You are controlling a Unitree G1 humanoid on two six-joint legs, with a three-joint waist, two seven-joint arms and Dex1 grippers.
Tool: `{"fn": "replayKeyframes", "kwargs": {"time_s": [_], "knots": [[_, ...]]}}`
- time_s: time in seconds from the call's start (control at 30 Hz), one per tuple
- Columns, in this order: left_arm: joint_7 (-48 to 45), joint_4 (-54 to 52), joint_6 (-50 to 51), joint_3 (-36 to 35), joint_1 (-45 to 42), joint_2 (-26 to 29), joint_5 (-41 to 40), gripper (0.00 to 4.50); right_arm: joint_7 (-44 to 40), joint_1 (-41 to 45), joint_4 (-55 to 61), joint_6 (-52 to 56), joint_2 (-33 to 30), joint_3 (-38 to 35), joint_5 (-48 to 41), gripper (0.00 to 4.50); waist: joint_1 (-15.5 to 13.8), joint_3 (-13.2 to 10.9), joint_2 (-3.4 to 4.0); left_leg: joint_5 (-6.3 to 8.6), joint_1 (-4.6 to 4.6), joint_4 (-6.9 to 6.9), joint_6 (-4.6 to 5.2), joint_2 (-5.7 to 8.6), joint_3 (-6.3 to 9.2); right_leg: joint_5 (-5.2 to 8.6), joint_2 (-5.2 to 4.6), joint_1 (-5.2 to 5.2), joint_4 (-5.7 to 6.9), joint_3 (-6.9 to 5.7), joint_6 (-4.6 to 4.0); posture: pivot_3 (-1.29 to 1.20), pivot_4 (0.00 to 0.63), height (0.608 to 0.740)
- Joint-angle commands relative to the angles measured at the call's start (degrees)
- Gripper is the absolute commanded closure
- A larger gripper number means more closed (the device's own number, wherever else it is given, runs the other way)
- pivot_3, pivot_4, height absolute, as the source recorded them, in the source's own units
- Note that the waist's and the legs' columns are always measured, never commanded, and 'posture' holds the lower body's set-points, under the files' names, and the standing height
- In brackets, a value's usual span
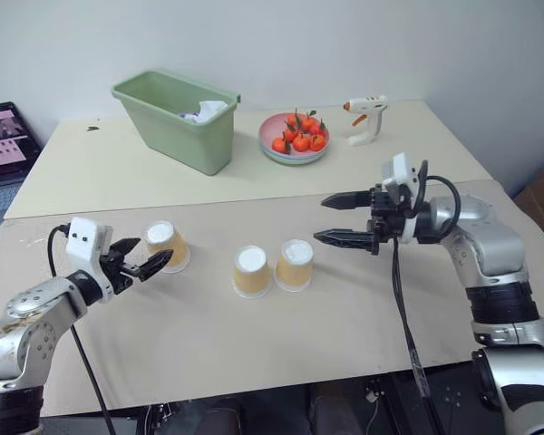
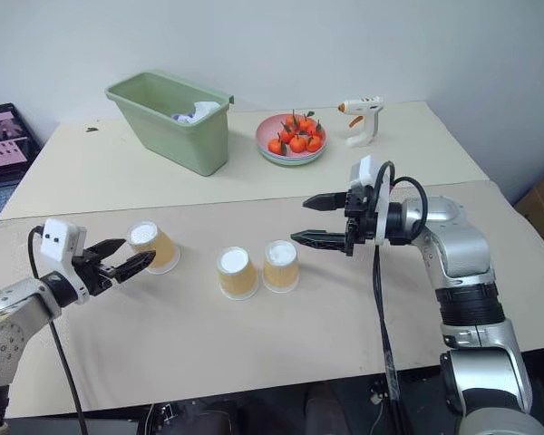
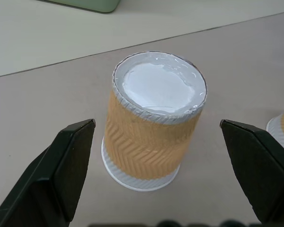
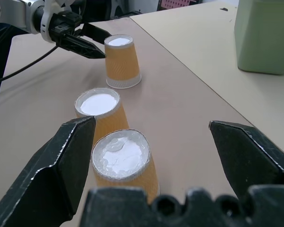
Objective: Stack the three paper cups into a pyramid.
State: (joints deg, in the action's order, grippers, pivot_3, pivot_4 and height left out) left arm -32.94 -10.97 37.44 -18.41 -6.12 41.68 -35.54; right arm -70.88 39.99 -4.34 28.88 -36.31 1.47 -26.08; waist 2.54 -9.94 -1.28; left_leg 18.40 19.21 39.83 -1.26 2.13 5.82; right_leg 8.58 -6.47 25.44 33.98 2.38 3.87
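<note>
Three paper cups stand upside down on the tan table, white bases up. The left cup point(image 1: 166, 245) stands apart; the middle cup point(image 1: 252, 270) and the right cup point(image 1: 295, 264) touch side by side. My left gripper point(image 1: 150, 255) is open beside the left cup, its black fingers point(image 3: 68, 165) flanking the cup point(image 3: 154, 127) without touching it. My right gripper point(image 1: 320, 219) hovers open just right of and above the right cup point(image 4: 125, 161), pointing left along the row and holding nothing.
A green bin point(image 1: 177, 118) with crumpled paper stands at the back left. A pink plate point(image 1: 274, 150) of small oranges and a white glue gun point(image 1: 364, 118) sit at the back. A laptop point(image 1: 4, 136) lies off the table's left edge.
</note>
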Motion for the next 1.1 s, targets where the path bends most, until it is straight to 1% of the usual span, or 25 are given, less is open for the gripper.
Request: {"fn": "replayKeyframes", "kwargs": {"time_s": [0.03, 0.3, 0.37, 0.4, 0.43, 0.47, 0.5, 0.53, 0.67, 0.77, 0.9, 0.97, 1.1], "knots": [[-1.4, 3.2, -2.5, 1.6, -4.1, -0.3, 2.3, 0.0, 0.4, -0.3, 2.6, 0.1, -1.1, -2.6, -1.9, 0.03, -0.1, 0.0, 0.0, 0.0, 0.0, 0.01, 0.0, 0.0, 0.0, 0.0, 0.0, 0.0, -0.01, 0.0, 0.0, 0.0, 0.15, 0.725], [-3.6, 10.5, -5.6, 4.8, -11.4, -2.6, 5.7, 0.0, 1.6, -1.6, 4.2, 0.5, -1.5, -3.2, -2.1, 0.03, -0.1, 0.0, -0.01, 0.0, 0.02, 0.01, 0.0, 0.0, 0.0, -0.01, 0.0, -0.02, 0.0, -0.01, 0.0, 0.0, 0.15, 0.725], [-3.8, 11.4, -6.4, 5.2, -12.2, -3.2, 6.5, 0.5, 1.8, -2.0, 4.5, 0.6, -1.7, -3.3, -2.2, 0.0, -0.1, 0.0, -0.01, 0.0, 0.03, 0.01, 0.0, 0.0, 0.0, -0.02, 0.0, -0.01, 0.02, -0.01, 0.0, 0.0, 0.15, 0.725], [-3.9, 11.7, -6.6, 5.2, -12.3, -3.5, 6.7, 0.63, 1.8, -2.2, 4.7, 0.6, -1.7, -3.4, -2.1, 0.0, 0.0, 0.0, -0.01, 0.0, 0.04, 0.01, 0.0, 0.0, 0.0, -0.02, 0.0, 0.0, 0.0, -0.01, 0.0, 0.0, 0.15, 0.725], [-4.3, 11.4, -6.9, 5.4, -12.4, -3.7, 6.8, 1.06, 1.9, -2.5, 4.7, 0.5, -1.8, -3.5, -2.0, 0.0, 0.0, 0.0, -0.01, 0.0, 0.05, 0.01, 0.0, 0.0, 0.0, -0.02, 0.0, 0.03, 0.01, 0.0, 0.0, 0.0, 0.15, 0.725], [-4.4, 11.3, -6.8, 5.7, -12.6, -3.6, 7.1, 1.36, 2.0, -2.6, 4.8, 0.5, -1.9, -3.7, -2.0, 0.0, 0.0, 0.0, -0.01, 0.0, 0.06, 0.01, 0.0, 0.0, 0.0, -0.02, 0.0, 0.05, 0.02, 0.0, 0.0, 0.0, 0.15, 0.725], [-4.5, 11.4, -6.7, 6.2, -12.8, -3.6, 7.6, 1.75, 2.0, -2.7, 4.8, 0.5, -2.0, -3.8, -2.0, 0.0, 0.0, 0.0, -0.01, 0.0, 0.06, 0.01, 0.0, 0.0, 0.0, -0.02, 0.0, 0.05, 0.01, 0.0, 0.0, 0.0, 0.15, 0.725], [-4.8, 11.5, -6.3, 6.7, -13.3, -3.4, 7.9, 1.96, 2.0, -2.8, 4.8, 0.5, -2.1, -4.0, -2.0, 0.0, -0.1, 0.0, -0.01, 0.0, 0.06, 0.01, 0.0, 0.0, 0.0, -0.02, 0.0, 0.05, 0.01, 0.0, 0.0, 0.0, 0.15, 0.725], [-8.5, 8.7, -6.0, 8.9, -15.6, -2.2, 7.7, 1.96, 2.1, -2.6, 4.7, 0.3, -2.2, -4.0, -1.8, 0.0, -0.2, 0.0, -0.01, 0.0, 0.05, 0.03, 0.0, 0.0, 0.0, -0.02, 0.0, 0.04, 0.0, 0.0, 0.0, 0.0, 0.15, 0.725], [-12.2, 6.7, -5.1, 11.2, -19.2, -1.1, 7.1, 1.96, 2.0, -2.2, 4.7, 0.3, -2.0, -3.8, -1.9, 0.0, -0.2, 0.0, -0.03, 0.0, 0.08, 0.03, 0.0, 0.0, 0.0, -0.02, 0.0, 0.04, 0.01, -0.01, 0.0, 0.0, 0.15, 0.725], [-18.6, 5.3, -3.3, 13.9, -27.7, 0.0, 4.6, 1.96, 2.1, -2.0, 4.7, 0.2, -1.9, -3.6, -1.9, 0.0, -0.3, 0.0, -0.04, 0.0, 0.1, 0.04, 0.0, 0.0, 0.01, -0.02, 0.0, 0.02, 0.01, -0.02, 0.0, 0.0, 0.15, 0.725], [-22.5, 5.6, -1.0, 14.7, -34.1, -0.1, 1.8, 1.96, 2.3, -2.2, 4.7, -0.1, -1.9, -3.5, -1.5, 0.0, -0.3, 0.0, -0.06, 0.0, 0.11, 0.04, 0.0, 0.01, 0.01, -0.02, 0.0, 0.01, 0.02, -0.03, 0.01, 0.0, 0.15, 0.725], [-27.2, 5.4, 4.8, 15.1, -41.2, -1.1, -4.0, 1.96, 2.9, -2.8, 5.6, 0.4, -2.3, -4.4, -2.0, 0.0, 0.2, 0.0, -0.05, 0.01, 0.11, 0.04, 0.03, 0.01, 0.01, -0.03, 0.0, -0.02, 0.01, -0.03, 0.03, 0.0, 0.15, 0.725]]}}
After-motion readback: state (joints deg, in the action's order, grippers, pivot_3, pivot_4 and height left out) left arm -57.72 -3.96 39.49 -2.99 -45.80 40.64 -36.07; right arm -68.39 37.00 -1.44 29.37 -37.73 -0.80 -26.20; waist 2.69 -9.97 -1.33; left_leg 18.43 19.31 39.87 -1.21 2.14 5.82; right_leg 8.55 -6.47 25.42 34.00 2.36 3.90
